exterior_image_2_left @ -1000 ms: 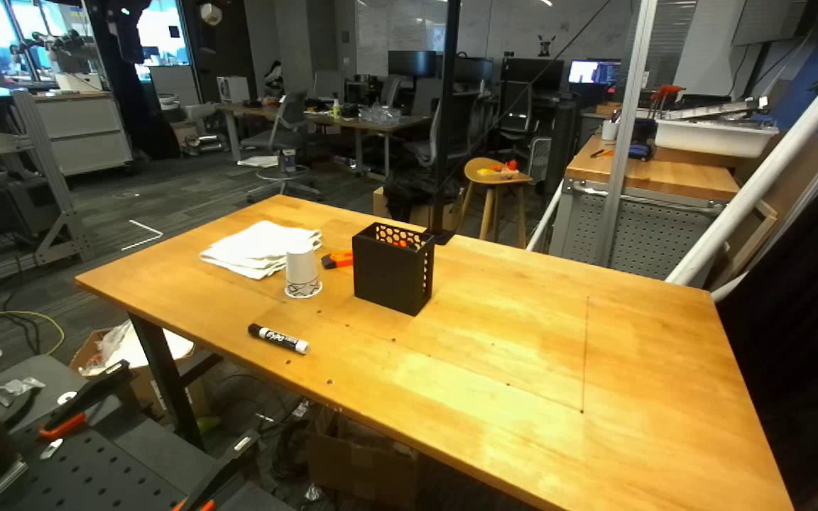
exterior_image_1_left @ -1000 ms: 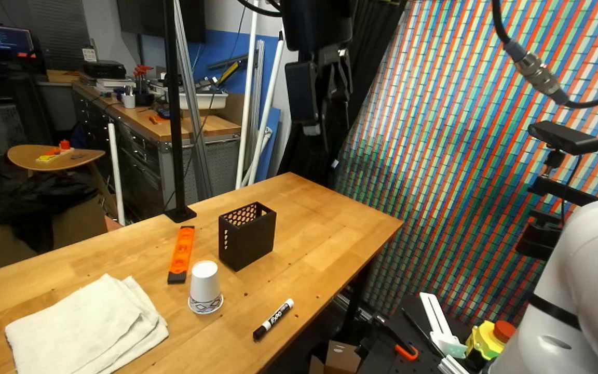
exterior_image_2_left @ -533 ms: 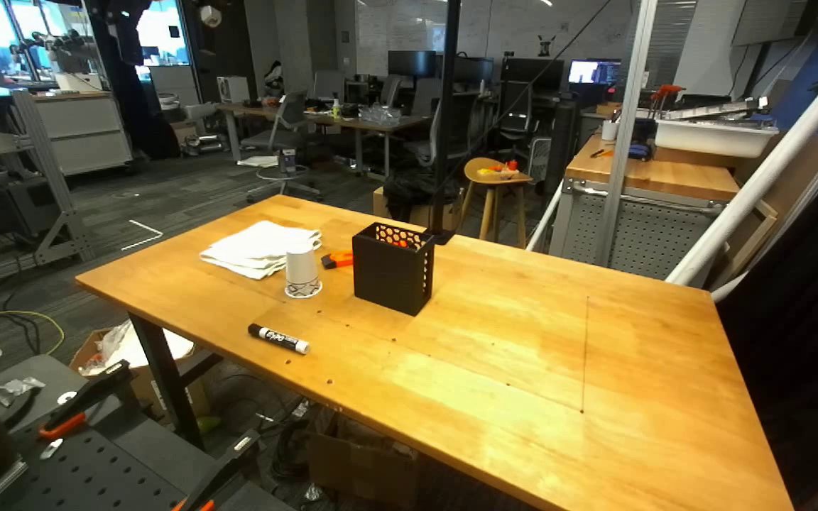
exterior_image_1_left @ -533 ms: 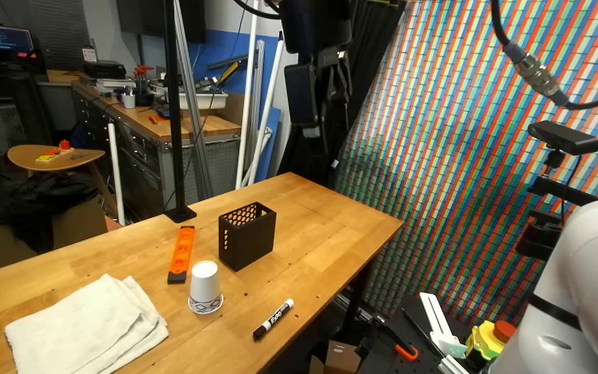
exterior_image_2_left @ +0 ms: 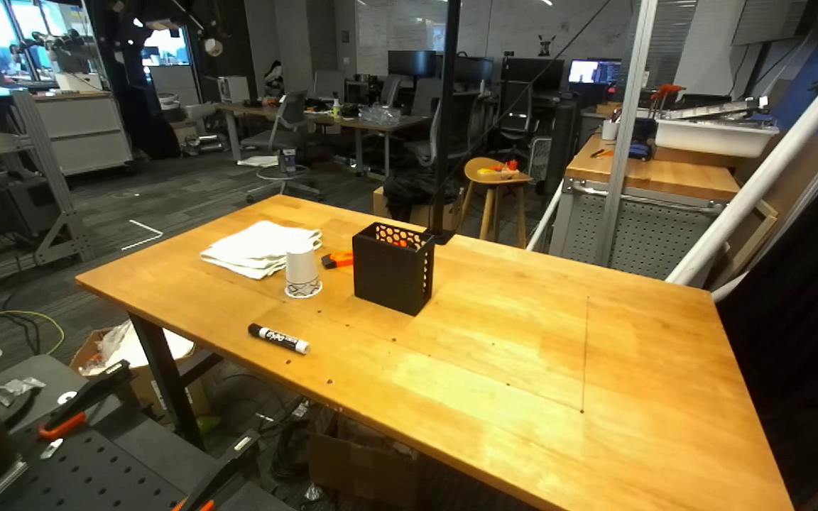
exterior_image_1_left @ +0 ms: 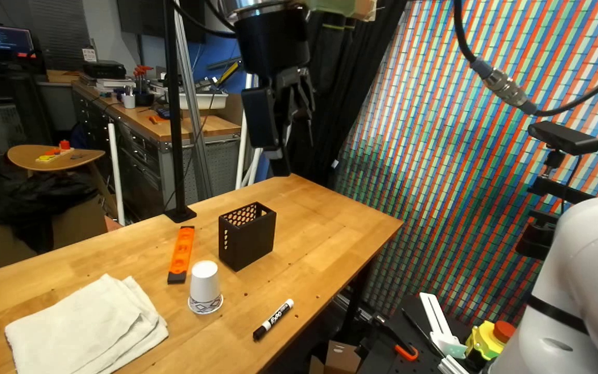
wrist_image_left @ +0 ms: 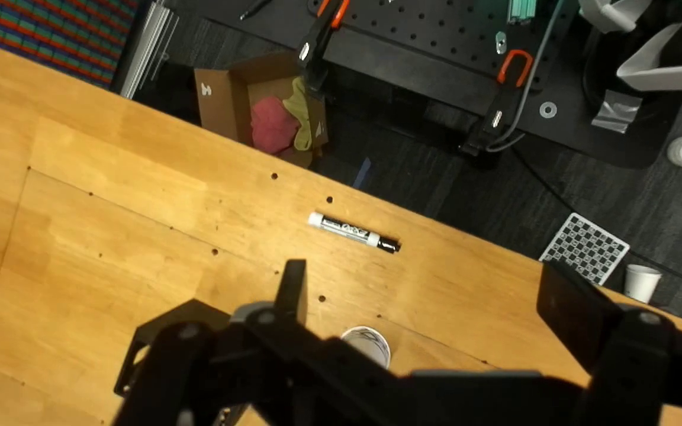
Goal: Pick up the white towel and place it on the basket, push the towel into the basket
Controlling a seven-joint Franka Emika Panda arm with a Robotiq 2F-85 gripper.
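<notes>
The white towel point(exterior_image_2_left: 260, 248) lies folded flat near a short edge of the tabletop point(exterior_image_2_left: 664, 369), on the far side of the paper cup point(exterior_image_1_left: 205, 285) from the black basket point(exterior_image_1_left: 247, 239). The hand point(wrist_image_left: 421, 278) hangs high, fingers point(wrist_image_left: 581, 319) spread wide, holding nothing; in the wrist view the cup and tabletop show between them, and no part of the towel. So the towel seems to lie below and to one side, and reaching it should mean travelling toward that short edge before coming down. The pickup looks not yet begun. There is only one hand, so none nearer to choose. The towel's long axis I cannot tell; the basket's narrow mouth runs along the tabletop's long edges, so the cloth will likely need bunching to fit.

Counted on the tabletop: one towel; one basket; one cup, upside down, near but apart from the towel; one Expo dry-erase marker point(wrist_image_left: 354, 232), near one long edge; one orange level point(exterior_image_1_left: 181, 252), roughly crosswise to the long edges; one black post point(exterior_image_1_left: 174, 104) at the opposite long edge.
</notes>
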